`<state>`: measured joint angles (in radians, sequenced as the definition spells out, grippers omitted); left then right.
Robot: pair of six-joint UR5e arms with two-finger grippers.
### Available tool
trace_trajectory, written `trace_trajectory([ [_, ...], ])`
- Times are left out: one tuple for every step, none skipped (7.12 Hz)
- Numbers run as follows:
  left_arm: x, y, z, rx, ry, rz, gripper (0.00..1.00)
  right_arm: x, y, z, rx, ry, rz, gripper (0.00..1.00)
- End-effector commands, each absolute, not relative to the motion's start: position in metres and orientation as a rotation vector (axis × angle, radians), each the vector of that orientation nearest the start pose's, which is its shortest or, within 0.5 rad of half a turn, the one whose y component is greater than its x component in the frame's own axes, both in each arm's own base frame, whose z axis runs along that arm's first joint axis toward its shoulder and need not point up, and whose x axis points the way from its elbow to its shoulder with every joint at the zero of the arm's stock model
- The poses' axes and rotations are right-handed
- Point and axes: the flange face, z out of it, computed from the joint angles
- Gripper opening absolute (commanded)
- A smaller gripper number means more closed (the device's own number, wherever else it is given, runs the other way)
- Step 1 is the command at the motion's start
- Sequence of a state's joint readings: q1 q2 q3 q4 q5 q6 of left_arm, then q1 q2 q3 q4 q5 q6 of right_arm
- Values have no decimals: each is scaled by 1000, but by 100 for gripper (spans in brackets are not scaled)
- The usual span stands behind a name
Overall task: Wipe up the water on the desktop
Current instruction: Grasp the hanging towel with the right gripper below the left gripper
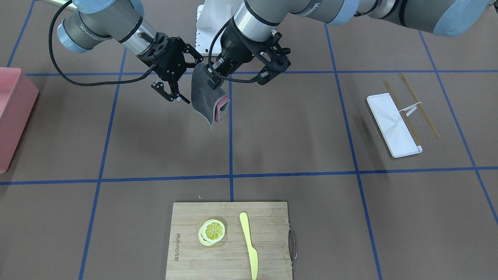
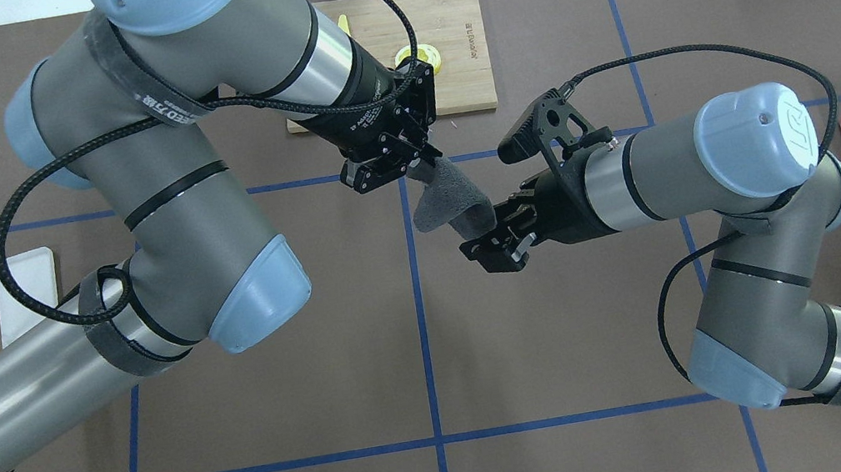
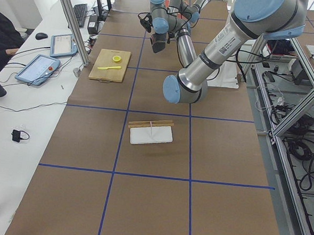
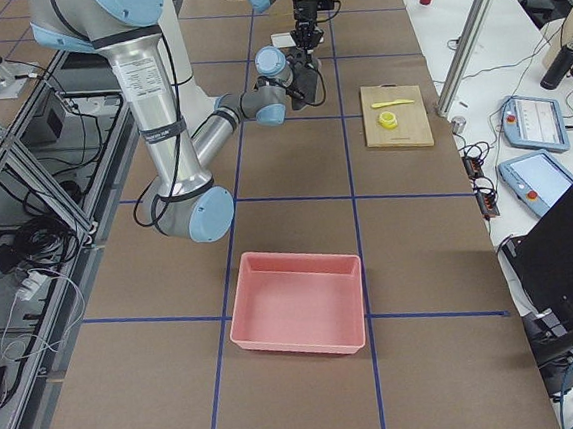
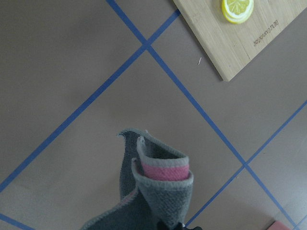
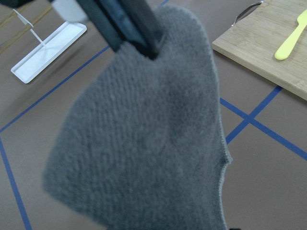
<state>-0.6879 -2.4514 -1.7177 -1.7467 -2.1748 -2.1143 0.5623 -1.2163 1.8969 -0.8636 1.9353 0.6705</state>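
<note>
At the left edge a pink bin (image 1: 15, 112) is sitting on the desktop (image 1: 295, 128), which is filling the frame. In the upper centre the right gripper (image 1: 170, 93) is hanging with jaws spread, just left of a grey cloth (image 1: 206, 101). The left gripper (image 1: 216, 79) is pinching the cloth's top, dangling it above the desktop. A board (image 1: 229, 237) is lying at bottom centre and a white tray (image 1: 393, 124) at right.
</note>
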Motion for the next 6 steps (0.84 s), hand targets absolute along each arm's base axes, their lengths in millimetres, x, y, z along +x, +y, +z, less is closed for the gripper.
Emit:
trace_trajectory([
  [457,-470,40,-453,1237,-685,0,-424,-380,230,667,-1257,-494,0],
  [463,-473,43,-470,1240,-703,0,-423,-381,230,668,-1256,-493,0],
  [462,-472,43,-466,1245,-696,5,-423,-380,230,666,-1257,-492,0],
  [462,-472,42,-460,1253,-686,47,-423,-381,230,667,-1257,-491,0],
  [459,-475,43,-413,1276,-705,98,-423,-381,231,665,-1256,-491,0],
  [458,-481,50,-359,1279,-751,98,-422,-381,231,664,-1255,-491,0],
])
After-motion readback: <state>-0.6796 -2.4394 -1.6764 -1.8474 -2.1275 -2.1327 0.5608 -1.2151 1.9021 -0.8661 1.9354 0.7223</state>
